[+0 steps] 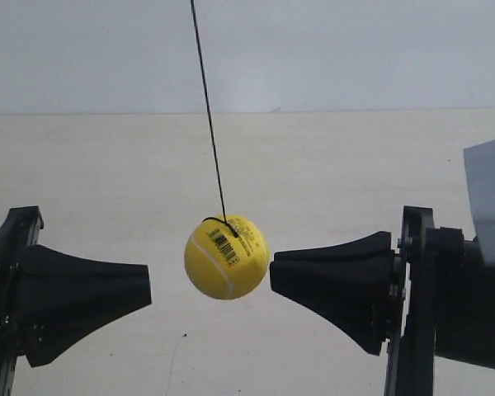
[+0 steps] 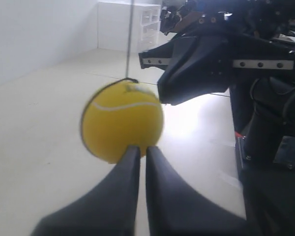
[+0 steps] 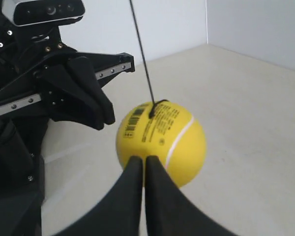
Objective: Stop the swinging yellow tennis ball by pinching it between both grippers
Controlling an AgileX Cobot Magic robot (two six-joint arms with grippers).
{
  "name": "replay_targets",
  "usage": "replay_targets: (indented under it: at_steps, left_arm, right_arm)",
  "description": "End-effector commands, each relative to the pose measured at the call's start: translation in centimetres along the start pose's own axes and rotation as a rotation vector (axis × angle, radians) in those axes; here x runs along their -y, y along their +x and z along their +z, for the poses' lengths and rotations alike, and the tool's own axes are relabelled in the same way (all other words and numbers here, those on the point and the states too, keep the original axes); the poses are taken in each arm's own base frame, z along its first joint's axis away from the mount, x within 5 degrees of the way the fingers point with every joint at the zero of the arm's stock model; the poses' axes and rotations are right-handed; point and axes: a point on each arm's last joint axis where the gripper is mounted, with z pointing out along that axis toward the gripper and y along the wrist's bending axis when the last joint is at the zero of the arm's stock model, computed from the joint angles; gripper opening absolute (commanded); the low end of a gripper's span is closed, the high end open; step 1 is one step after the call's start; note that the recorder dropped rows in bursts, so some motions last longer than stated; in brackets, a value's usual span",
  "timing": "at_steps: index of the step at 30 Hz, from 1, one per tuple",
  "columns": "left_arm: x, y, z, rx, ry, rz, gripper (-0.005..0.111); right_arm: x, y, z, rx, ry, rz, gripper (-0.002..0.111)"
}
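Note:
The yellow tennis ball (image 1: 227, 257) hangs on a thin black string (image 1: 208, 107) above the pale tabletop, barcode label upward. At the exterior view's right, my right gripper (image 1: 272, 268) is shut, and its blunt tip meets the ball's side. My left gripper (image 1: 148, 289), at that view's left, is also shut, with a small gap between its tip and the ball. In the right wrist view the ball (image 3: 162, 137) sits just beyond my right gripper (image 3: 144, 158). The left wrist view shows a blurred ball (image 2: 120, 125) past my left gripper (image 2: 142, 147).
A pale tabletop (image 1: 330, 165) runs back to a white wall. White drawers (image 2: 148, 24) stand far off in the left wrist view. A camera unit (image 3: 44, 12) sits above the left arm's frame. A grey panel (image 1: 491, 198) rises over the right arm.

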Motion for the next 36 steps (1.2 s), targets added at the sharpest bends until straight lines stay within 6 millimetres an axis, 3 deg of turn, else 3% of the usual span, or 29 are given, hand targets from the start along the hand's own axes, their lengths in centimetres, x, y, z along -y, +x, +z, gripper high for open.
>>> replay_targets:
  at_steps: [1,10,27,36]
  left_arm:
    - [0.4,-0.4,0.6,0.030,0.021,0.006,0.005]
    - [-0.5,-0.6,0.7,0.052,-0.087,0.028,0.005]
    - [-1.0,-0.4,0.6,0.026,-0.137,0.028,0.005]
    - [-0.3,-0.3,0.7,0.021,-0.068,0.024,0.005]
  right_arm:
    - [-0.1,-0.2,0.0,0.010,-0.019,-0.003,0.000]
    - [0.0,-0.3,0.0,0.017,-0.003,0.005,0.000]
    - [0.7,-0.6,0.0,0.050,0.075,-0.024,0.000]
    - [0.6,-0.5,0.0,0.041,0.068,-0.010,0.000]
